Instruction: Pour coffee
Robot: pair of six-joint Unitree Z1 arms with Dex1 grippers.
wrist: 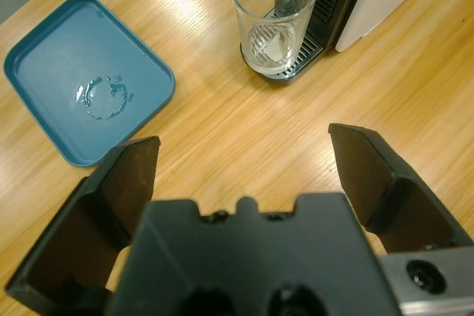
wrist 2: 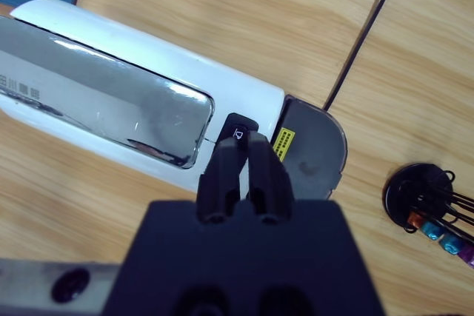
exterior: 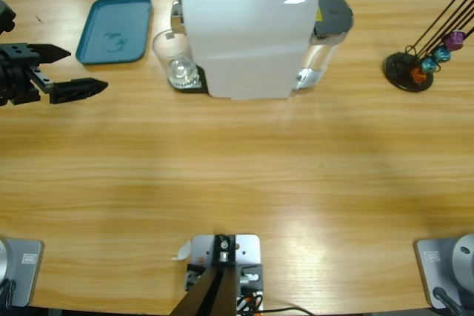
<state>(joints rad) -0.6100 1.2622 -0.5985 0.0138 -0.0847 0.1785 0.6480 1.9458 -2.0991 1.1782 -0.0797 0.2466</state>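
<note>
A clear glass (exterior: 174, 61) (wrist: 274, 20) stands on the black drip tray at the left end of the white coffee machine (exterior: 244, 42) (wrist 2: 111, 86). No amber-brown coffee shows in the glass. My left gripper (exterior: 85, 69) (wrist: 244, 146) hovers open at the table's left side, aimed at the glass and well short of it, nothing between its jaws. In the right wrist view my right gripper (wrist 2: 242, 142) is shut, its tips right over the black button (wrist 2: 238, 129) at the end of the machine's silver lever (wrist 2: 96, 101). Whether they touch it I cannot tell.
A teal tray (exterior: 111, 31) (wrist: 44, 79) with a few water drops lies left of the glass. The machine's grey-lidded water tank (exterior: 333, 12) (wrist 2: 315, 149) is at its right end. A black stand with coloured capsules (exterior: 411, 68) (wrist 2: 422, 197) is at the far right.
</note>
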